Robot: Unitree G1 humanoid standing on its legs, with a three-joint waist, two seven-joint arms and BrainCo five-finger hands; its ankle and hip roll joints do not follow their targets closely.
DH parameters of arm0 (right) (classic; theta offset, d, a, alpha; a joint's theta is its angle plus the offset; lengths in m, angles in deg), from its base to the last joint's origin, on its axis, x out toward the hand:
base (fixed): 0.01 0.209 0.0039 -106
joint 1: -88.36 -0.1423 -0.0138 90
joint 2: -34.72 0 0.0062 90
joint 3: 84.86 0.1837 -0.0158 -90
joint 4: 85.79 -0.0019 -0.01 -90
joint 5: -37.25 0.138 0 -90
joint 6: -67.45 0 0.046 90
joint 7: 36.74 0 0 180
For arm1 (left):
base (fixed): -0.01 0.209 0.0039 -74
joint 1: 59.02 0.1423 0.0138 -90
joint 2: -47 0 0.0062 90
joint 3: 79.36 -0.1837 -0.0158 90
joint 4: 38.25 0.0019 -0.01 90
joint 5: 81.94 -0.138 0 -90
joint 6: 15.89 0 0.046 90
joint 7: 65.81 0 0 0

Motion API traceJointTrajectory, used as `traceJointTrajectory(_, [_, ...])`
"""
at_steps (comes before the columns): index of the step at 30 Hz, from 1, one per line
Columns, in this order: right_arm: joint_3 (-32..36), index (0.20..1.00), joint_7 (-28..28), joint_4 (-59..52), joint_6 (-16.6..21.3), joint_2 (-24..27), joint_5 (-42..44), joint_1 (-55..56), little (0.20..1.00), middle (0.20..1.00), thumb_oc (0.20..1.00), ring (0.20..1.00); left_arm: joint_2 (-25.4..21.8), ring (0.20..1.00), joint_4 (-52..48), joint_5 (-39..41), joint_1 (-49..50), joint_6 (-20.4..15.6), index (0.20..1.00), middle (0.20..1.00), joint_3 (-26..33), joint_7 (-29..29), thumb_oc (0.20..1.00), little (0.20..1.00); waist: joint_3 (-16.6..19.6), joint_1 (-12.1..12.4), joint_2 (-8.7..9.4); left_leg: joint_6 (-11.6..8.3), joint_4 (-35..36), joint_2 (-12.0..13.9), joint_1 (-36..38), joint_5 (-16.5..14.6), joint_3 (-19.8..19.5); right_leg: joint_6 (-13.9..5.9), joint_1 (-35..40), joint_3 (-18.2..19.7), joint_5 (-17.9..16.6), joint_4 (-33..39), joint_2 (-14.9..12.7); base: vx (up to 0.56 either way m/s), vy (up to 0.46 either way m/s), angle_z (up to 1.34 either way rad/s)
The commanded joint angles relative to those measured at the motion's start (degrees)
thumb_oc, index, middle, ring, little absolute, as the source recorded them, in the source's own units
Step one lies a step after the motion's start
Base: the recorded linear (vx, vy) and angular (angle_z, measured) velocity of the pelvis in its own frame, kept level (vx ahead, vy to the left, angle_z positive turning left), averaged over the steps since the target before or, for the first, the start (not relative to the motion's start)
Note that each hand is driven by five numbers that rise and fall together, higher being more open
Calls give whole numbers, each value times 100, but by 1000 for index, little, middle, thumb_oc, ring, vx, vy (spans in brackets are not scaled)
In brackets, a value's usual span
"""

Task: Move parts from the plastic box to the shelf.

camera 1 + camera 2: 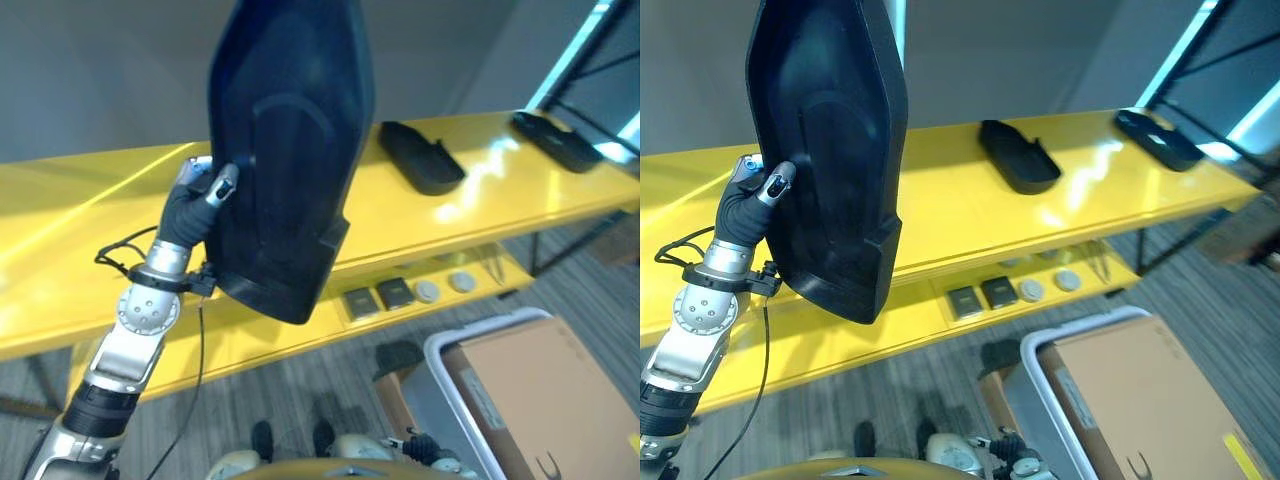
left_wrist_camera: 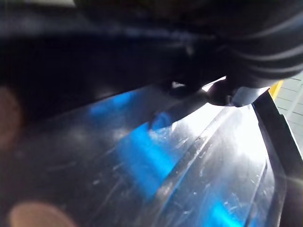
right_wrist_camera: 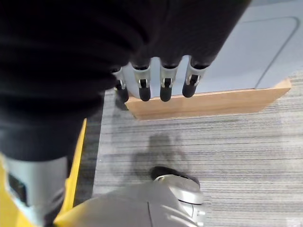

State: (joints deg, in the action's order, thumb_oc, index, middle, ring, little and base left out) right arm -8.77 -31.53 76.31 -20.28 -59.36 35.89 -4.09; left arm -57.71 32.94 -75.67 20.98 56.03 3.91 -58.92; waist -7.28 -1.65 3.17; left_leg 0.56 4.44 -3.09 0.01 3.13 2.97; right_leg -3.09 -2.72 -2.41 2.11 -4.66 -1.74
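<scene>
no legible text, labels or numbers on anything

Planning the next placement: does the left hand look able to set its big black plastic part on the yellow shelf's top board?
Probably yes: the left hand holds the big black plastic part right above the yellow shelf, with bare board beneath.

Grey wall (image 1: 110, 70) behind. Grey striped carpet (image 3: 199, 137) on floor. Dark metal frame (image 1: 590, 60) stands at right. Pale wooden platform (image 3: 208, 101) lies on carpet. Cyan light strip (image 1: 570, 65) along frame.
</scene>
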Motion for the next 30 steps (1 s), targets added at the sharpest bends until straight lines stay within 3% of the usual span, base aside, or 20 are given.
traceJointTrajectory(1, [-396, 1000, -63, 283, -9, -17, -203, -111, 1000, 1000, 1000, 1000, 228, 200, -349, 583, 73, -273, 200, 200, 197, 52, 200, 200, 251, 36, -37, -91, -20, 224, 231, -247, -198, -307, 403, -313, -114, 412, -97, 38, -79, 3])
traceJointTrajectory(3, [-421, 1000, -4, 246, -5, 38, -248, -181, 1000, 1000, 1000, 1000, 217, 200, -374, 541, 165, -266, 200, 200, 200, 86, 200, 200, 132, 101, -94, -91, -232, 156, 72, -254, -325, -279, 411, -408, -153, 450, -136, -59, -41, 24])
traceJointTrajectory(6, [-313, 1000, 40, 190, 9, 135, -260, -211, 1000, 1000, 1000, 1000, 247, 200, -374, 499, 44, -232, 200, 200, 157, 138, 200, 200, -32, 66, -143, -177, -652, 140, -333, -283, -78, -269, 349, -771, -182, 424, -288, -107, 34, 63])
traceJointTrajectory(7, [-235, 1000, 72, 187, 3, 208, -313, -220, 1000, 1000, 1000, 1000, 345, 200, -288, 545, 2, -189, 200, 200, 74, 60, 200, 200, -92, 6, -169, -289, -858, 467, -410, -347, 520, -291, 368, -1261, -190, 413, -496, -86, 109, 136])
traceJointTrajectory(9, [-249, 1000, 152, 177, -10, 191, -303, -219, 1000, 1000, 1000, 1000, 274, 200, -221, 568, 109, -224, 200, 200, 84, 95, 200, 200, -84, 83, -132, -442, -925, 779, -346, -401, 271, -322, 515, -1305, -195, 494, -578, 37, 141, 144])
traceJointTrajectory(11, [-132, 1000, 324, 109, -21, 253, -222, -164, 1000, 1000, 1000, 1000, 226, 200, -193, 693, 106, -227, 200, 200, 139, 277, 200, 200, -56, 110, -75, -663, -829, 1355, -410, -129, -121, -400, 558, -1370, -247, 515, -780, 65, 249, 33])
traceJointTrajectory(13, [-154, 1000, 334, 92, -40, 321, -270, -138, 1000, 1000, 1000, 1000, 234, 200, -152, 641, 54, -235, 200, 200, 127, 365, 200, 200, -55, 127, -102, -775, -670, 1633, -398, 35, -319, -476, 599, -1389, -256, 576, -880, 56, 278, 17])
traceJointTrajectory(16, [-158, 1000, 308, 174, -91, 431, -312, -198, 1000, 1000, 1000, 1000, 163, 200, -103, 559, 11, -259, 200, 200, 116, 414, 200, 200, -31, 160, -214, -866, -740, 1524, -337, -174, -777, -578, 658, -1287, -361, 640, -1031, 96, 339, 5])
traceJointTrajectory(19, [129, 1000, 310, 279, -141, 516, -303, -127, 1000, 1000, 1000, 1000, -12, 200, -144, 527, -10, -242, 200, 200, 53, 279, 200, 200, 19, 134, -244, -738, -724, 1197, -234, -451, -586, -853, 737, -1334, -772, 527, -1501, 159, 594, 4])
traceJointTrajectory(20, [657, 1000, 488, 238, -176, 414, 266, -242, 1000, 1000, 1000, 1000, -436, 200, -96, 395, -51, -237, 200, 200, 230, 274, 200, 200, 32, 110, -210, -542, -272, 832, 102, -516, -203, -979, 359, -1378, -1432, 108, -1942, 119, 723, 27])
traceJointTrajectory(21, [703, 1000, 499, 225, -183, 349, 325, -270, 1000, 1000, 1000, 1000, -558, 200, -51, 361, -46, -221, 200, 200, 369, 348, 200, 200, 44, 138, -223, -477, -221, 764, 135, -506, -58, -993, 261, -1644, -1498, 132, -2022, 90, 626, -48])
traceJointTrajectory(22, [624, 1000, 503, 205, -179, 299, 242, -298, 1000, 1000, 1000, 1000, -622, 200, -34, 314, -21, -223, 200, 200, 459, 389, 200, 200, 46, 154, -236, -453, -173, 743, 168, -507, 34, -983, 223, -1721, -1475, 136, -1995, 65, 362, -89])
traceJointTrajectory(23, [334, 1000, 508, 88, -127, 195, -105, -353, 1000, 1000, 1000, 1000, -690, 200, 75, 38, 22, -185, 200, 200, 605, 550, 200, 200, 35, 116, -279, -426, -61, 743, 286, -509, 178, -934, 99, -1548, -1180, 26, -1652, 59, 238, -115])
traceJointTrajectory(24, [330, 1000, 509, 87, -128, 193, -106, -356, 1000, 1000, 1000, 1000, -692, 200, 75, 34, 25, -186, 200, 200, 610, 554, 200, 200, 40, 122, -273, -426, -53, 740, 275, -487, 190, -925, 74, -1534, -1191, 23, -1654, 113, 310, -66])
traceJointTrajectory(25, [38, 1000, 494, 26, -27, 129, -133, -282, 1000, 1000, 1000, 1000, -734, 200, 389, -596, -221, -49, 200, 200, 473, 903, 200, 200, 8, -141, -294, -369, -14, 680, 252, -384, 6, -668, -230, -332, -549, 79, -738, 79, 162, -48])
traceJointTrajectory(26, [27, 1000, 504, 51, -9, 102, -89, -225, 1000, 1000, 1000, 1000, -699, 200, 472, -627, -246, -25, 200, 200, 467, 943, 200, 200, 20, -145, -287, -366, -2, 650, 249, -390, 18, -580, -194, -276, -493, 162, -664, 97, 165, -4])
traceJointTrajectory(30, [-299, 1000, 378, 21, 8, 107, -307, -37, 1000, 1000, 1000, 1000, -554, 200, 896, -756, -470, 64, 200, 200, 418, 1250, 200, 200, -4, -246, -273, -374, 54, 621, 136, -310, 21, -555, -151, -159, -524, 430, -628, -3, -58, 37])
